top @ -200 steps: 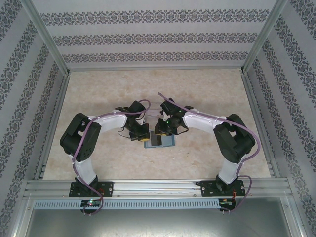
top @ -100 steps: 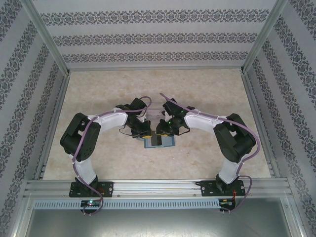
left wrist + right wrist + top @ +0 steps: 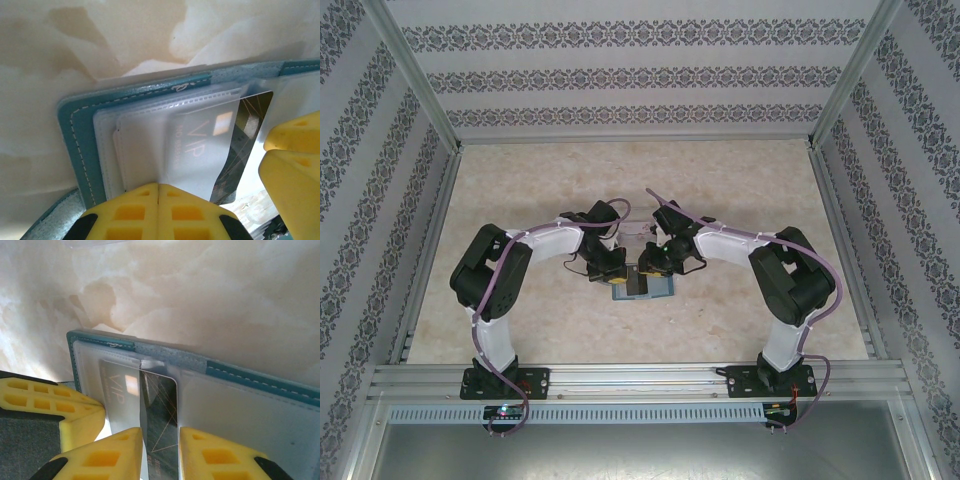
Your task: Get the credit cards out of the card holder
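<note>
The dark card (image 3: 160,405) is between the right claw's open fingers, its far end tucked in the card holder (image 3: 260,377) just ahead. The left claw (image 3: 158,187) is clenched at the sleeves (image 3: 145,145); if that hold is lost, the holder could be dragged along.

A pale marbled tabletop (image 3: 540,190) spreads beneath and all around the left claw (image 3: 614,281). Just beyond that claw lies a clear plastic tray (image 3: 632,231). Patterned wallpaper panels (image 3: 640,75) stand well beyond and to either side; aluminium rails (image 3: 630,380) run behind it.
</note>
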`<state>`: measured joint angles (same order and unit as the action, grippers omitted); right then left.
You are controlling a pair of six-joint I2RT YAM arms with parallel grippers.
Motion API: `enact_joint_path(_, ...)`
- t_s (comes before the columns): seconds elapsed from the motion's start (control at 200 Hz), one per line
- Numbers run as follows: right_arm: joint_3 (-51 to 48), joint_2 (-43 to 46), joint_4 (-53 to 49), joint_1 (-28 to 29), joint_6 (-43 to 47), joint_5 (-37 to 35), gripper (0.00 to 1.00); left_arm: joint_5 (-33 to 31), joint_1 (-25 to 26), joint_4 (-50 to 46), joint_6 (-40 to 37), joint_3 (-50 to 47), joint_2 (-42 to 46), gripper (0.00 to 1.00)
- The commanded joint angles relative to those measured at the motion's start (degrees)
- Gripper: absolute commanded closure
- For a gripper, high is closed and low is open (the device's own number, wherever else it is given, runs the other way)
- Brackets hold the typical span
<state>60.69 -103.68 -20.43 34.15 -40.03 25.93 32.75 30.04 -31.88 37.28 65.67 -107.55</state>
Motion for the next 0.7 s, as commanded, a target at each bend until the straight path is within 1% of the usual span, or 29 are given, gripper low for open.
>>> enact_joint_path(0.0,-1.43,-1.52,1.14,-0.72,1.62,1.26,0.73,-2.77,0.65,-4.58,-1.97,0.02,-2.53,0.99)
enact_joint_path(0.11,-2.46,-2.16,2.70,-1.17,1.71,2.08,0.73,-2.92,0.63,-5.08,-2.17,0.06,-2.88,0.99)
enact_joint_path(0.22,-4.05,-2.67,6.18,-1.88,1.13,4.99,0.74,-3.15,0.64,-5.56,-2.45,0.07,-2.98,0.99)
enact_joint_path(0.465,-8.62,-0.42,14.70,-3.45,-0.79,10.71,0.76,-3.69,0.68,-6.25,-2.91,-0.11,-3.48,1.00)
enact_joint_path(0.694,-10.97,1.41,18.89,-4.50,-2.10,13.76,0.78,-4.09,0.63,-6.44,-3.06,-0.14,-3.57,1.00)
